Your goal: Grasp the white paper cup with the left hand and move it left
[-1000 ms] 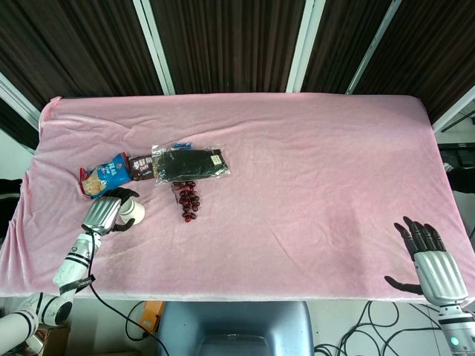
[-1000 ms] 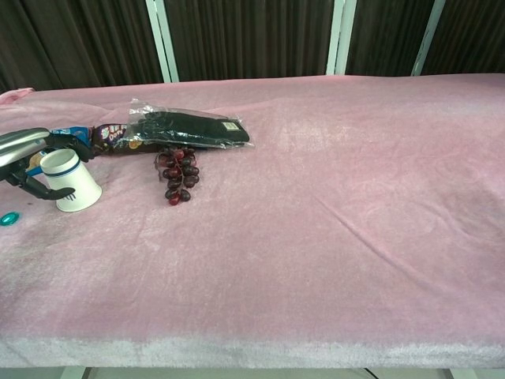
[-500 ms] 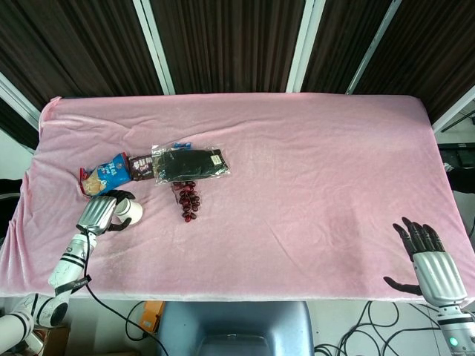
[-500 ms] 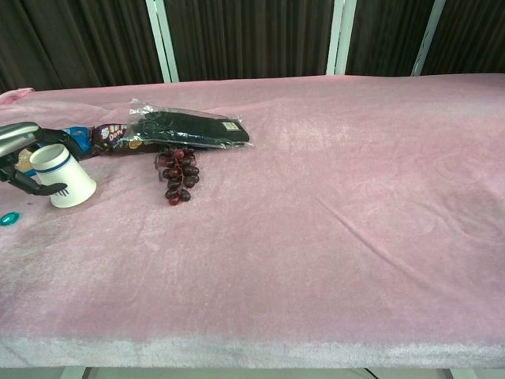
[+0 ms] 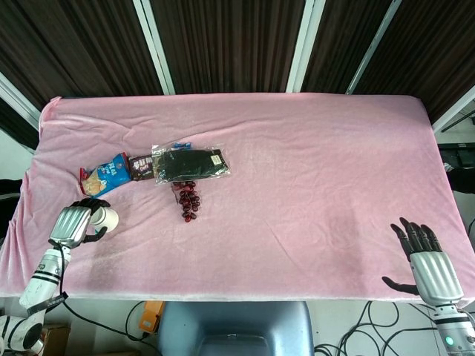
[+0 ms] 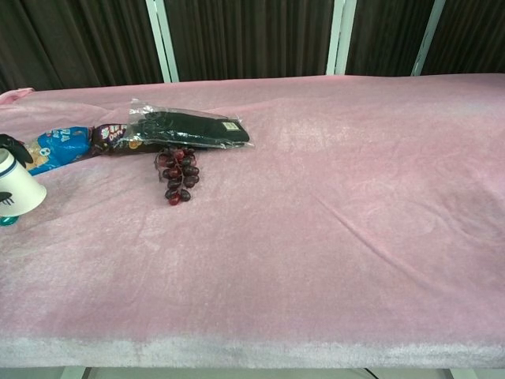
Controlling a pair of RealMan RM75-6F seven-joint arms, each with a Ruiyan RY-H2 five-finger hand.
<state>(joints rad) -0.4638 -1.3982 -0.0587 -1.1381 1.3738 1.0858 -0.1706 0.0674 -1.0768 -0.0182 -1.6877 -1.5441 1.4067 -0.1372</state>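
The white paper cup (image 5: 106, 218) (image 6: 17, 188) is just above the table's front left, gripped by my left hand (image 5: 73, 224), whose dark fingers wrap round its far side. In the chest view only a few fingertips (image 6: 13, 145) show at the left edge behind the cup. My right hand (image 5: 424, 262) hovers at the front right corner, fingers spread and holding nothing, far from the cup.
A blue snack bag (image 5: 104, 174), a dark candy bar (image 5: 140, 166), a black packet in clear plastic (image 5: 190, 162) and a bunch of dark grapes (image 5: 188, 200) lie right of the cup. A small teal object (image 6: 7, 221) sits by the cup's base. Pink cloth (image 5: 312, 185) covers the table.
My left hand has carried the cup leftward across the cloth, away from the grapes and past the snack bag. The right hand has shifted slightly.
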